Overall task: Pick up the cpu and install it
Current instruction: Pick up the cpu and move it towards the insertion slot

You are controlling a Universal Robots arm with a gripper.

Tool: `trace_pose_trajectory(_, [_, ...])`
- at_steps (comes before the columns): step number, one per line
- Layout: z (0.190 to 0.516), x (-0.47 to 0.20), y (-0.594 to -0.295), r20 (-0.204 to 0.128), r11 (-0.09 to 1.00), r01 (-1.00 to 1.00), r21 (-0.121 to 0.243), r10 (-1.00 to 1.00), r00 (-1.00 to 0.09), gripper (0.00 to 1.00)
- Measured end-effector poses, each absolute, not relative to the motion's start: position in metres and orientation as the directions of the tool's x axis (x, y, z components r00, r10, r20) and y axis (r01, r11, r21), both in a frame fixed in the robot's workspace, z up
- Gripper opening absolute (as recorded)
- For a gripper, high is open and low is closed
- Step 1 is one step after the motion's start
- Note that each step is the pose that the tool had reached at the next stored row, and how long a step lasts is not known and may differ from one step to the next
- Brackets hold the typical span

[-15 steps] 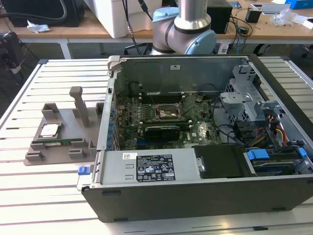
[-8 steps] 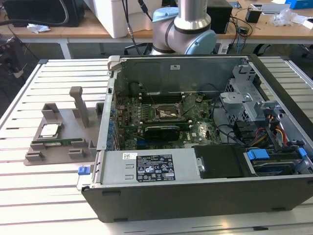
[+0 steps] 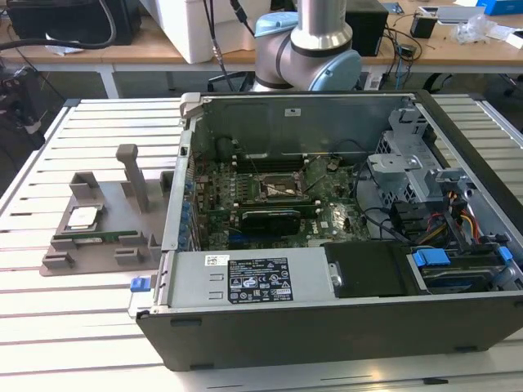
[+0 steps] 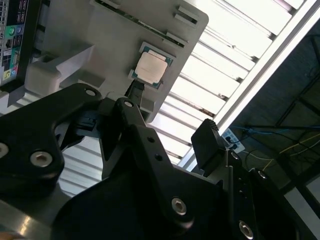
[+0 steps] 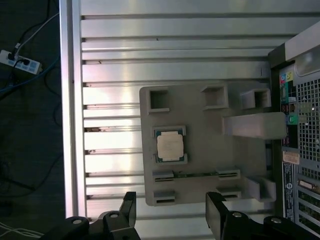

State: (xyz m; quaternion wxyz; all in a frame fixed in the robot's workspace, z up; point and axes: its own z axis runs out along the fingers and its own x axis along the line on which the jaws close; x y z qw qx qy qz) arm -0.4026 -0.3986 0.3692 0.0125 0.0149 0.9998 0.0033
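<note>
Gripper (image 5: 172,200) (fingers (image 5: 216,212) apart) clear of cpu (image 5: 170,146)

The exterior view looks down at an angle across the slatted table (image 3: 82,327) and the open computer case (image 3: 327,335). Both wrist views look from above at the grey holder (image 5: 210,160) (image 4: 100,30) carrying the cpu (image 5: 170,146) (image 4: 151,66), the first wrist view straight down and the second wrist view obliquely.
</note>
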Motion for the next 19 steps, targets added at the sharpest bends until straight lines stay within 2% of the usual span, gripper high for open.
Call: trace_pose_trajectory(19, [0.356, -0.403, -0.399, -0.025, 1.000, 0.030, 0.006, 0.030, -0.999, 0.66])
